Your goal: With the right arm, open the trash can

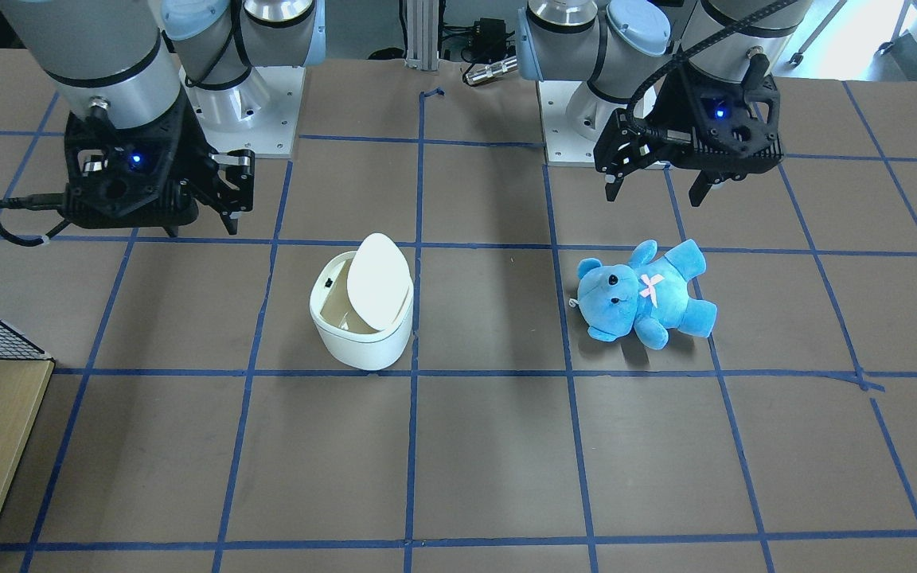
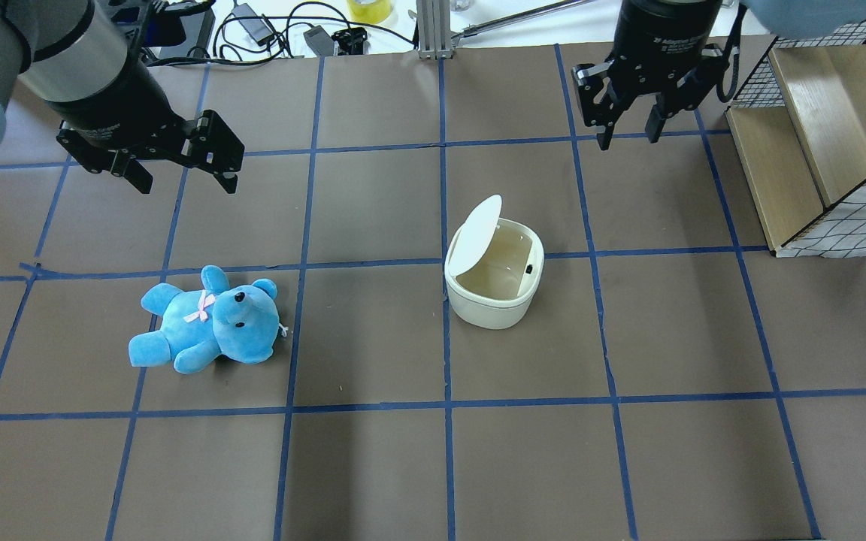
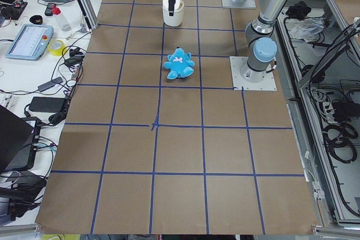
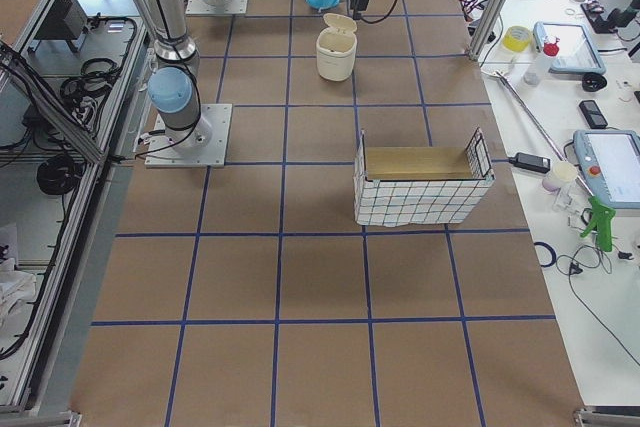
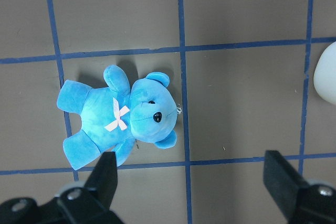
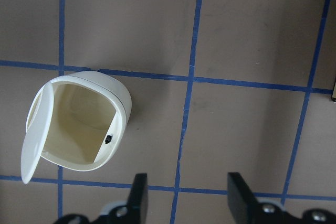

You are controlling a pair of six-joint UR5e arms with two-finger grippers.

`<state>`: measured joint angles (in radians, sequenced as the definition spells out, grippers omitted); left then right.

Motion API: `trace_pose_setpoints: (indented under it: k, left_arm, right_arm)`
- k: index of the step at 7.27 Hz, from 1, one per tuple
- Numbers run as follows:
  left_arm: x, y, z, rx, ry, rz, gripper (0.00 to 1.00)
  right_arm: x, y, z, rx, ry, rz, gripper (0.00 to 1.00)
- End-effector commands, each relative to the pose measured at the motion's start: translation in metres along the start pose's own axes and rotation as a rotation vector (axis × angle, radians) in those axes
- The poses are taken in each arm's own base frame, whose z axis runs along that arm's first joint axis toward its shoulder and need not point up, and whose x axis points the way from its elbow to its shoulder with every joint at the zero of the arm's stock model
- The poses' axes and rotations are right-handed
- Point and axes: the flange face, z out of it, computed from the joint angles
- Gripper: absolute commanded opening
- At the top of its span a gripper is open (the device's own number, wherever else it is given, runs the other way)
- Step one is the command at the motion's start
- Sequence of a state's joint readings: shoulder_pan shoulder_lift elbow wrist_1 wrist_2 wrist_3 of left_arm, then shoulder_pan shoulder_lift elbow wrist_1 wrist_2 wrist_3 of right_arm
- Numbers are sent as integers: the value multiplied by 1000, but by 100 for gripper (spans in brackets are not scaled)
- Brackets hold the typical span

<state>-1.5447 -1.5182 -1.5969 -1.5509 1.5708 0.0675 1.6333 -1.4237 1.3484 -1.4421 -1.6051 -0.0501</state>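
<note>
You'll find the trash can (image 2: 489, 308) upright near the middle of the bench, its lid (image 2: 476, 235) swung up and the tan inside showing. The right gripper (image 2: 627, 140) hangs well above it, off toward the bench's right end, fingers spread, touching nothing.

White trash can (image 2: 493, 300), tan interior; blue teddy (image 2: 207, 321).
</note>
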Motion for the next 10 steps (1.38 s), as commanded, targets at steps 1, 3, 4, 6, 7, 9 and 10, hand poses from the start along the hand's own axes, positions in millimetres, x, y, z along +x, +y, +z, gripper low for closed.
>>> trace_pose_setpoints:
  k: [1,3,4,6,7,9,10]
  left_arm:
    - [0,0,0,0,0,0,100]
    - [0,0,0,0,0,0,100]
    - [0,0,0,0,0,0,100]
    - [0,0,0,0,0,0,100]
    - [0,0,0,0,0,0,100]
    - [0,0,0,0,0,0,100]
    - [0,0,0,0,0,0,100]
  right_arm:
    - [14,-2,-3,14,1,-61,100]
    - [16,-8,-15,105,8,-65,99]
    - [21,-2,-20,115,16,-46,99]
    - [57,10,-16,24,4,24,96]
    - [59,16,-15,9,-4,30,96]
    - [55,35,-12,34,-11,31,90]
    - [54,37,-3,94,0,34,92]
